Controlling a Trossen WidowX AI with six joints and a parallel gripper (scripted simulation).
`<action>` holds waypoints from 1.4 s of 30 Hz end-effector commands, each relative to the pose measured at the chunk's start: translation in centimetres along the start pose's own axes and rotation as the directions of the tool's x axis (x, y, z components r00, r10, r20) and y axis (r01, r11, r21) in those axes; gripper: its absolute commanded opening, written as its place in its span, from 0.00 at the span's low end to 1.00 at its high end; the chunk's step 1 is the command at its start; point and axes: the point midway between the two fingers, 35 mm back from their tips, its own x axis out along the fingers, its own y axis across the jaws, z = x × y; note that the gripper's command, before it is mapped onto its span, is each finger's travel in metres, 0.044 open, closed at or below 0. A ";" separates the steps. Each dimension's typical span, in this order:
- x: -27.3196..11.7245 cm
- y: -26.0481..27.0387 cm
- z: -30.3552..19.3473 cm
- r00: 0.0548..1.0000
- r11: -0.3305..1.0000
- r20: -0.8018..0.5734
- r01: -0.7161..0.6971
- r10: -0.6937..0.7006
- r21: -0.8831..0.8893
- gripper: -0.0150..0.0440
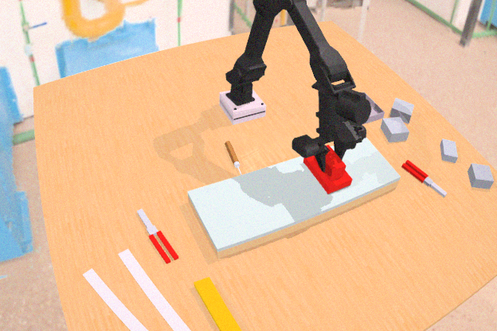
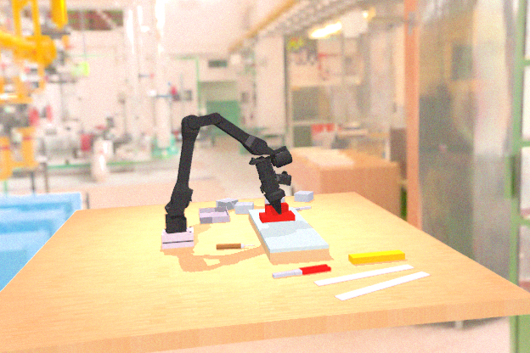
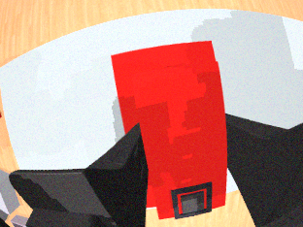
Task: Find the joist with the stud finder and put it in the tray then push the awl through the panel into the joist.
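While hand [image 1: 332, 165] [image 2: 279, 211] [image 3: 177, 123], part-open, grips red stud finder [image 1: 330, 173] [image 2: 277, 213] [image 3: 180, 121], grey blocks [image 1: 395, 130] [image 2: 244, 207] sit beyond panel [image 1: 256, 215] [image 2: 295, 235] [image 3: 58, 107].

Two red-handled tools [image 1: 415, 171] [image 2: 315, 270], grey blocks [image 1: 394, 130] [image 2: 303, 196], two white strips [image 1: 154, 289] [image 2: 382, 285] and a yellow bar [image 1: 217, 304] [image 2: 376, 257] lie apart.

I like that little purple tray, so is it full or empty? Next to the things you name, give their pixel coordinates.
Cannot tell for sure. The tray [image 1: 375, 118] [image 2: 215, 220] is partly hidden behind the arm from above; outside, no stud finder [image 1: 334, 183] [image 2: 277, 217] [image 3: 194, 112] shows in it.
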 end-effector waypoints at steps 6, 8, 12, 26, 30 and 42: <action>0.0 -3.5 -0.2 1.000 1.000 -0.002 0.004 -0.004 -0.001 0.25; 0.0 -4.2 -0.2 1.000 1.000 -0.002 0.005 -0.005 -0.002 0.25; 0.0 -5.7 -0.2 1.000 1.000 -0.002 0.006 -0.006 -0.002 0.25; 0.0 -10.9 -0.2 1.000 1.000 -0.002 0.011 -0.011 -0.003 0.25; -0.1 -12.4 -0.2 1.000 1.000 -0.002 0.013 -0.013 -0.004 0.25; -0.1 -16.9 -0.2 1.000 1.000 -0.003 0.017 -0.017 -0.005 0.25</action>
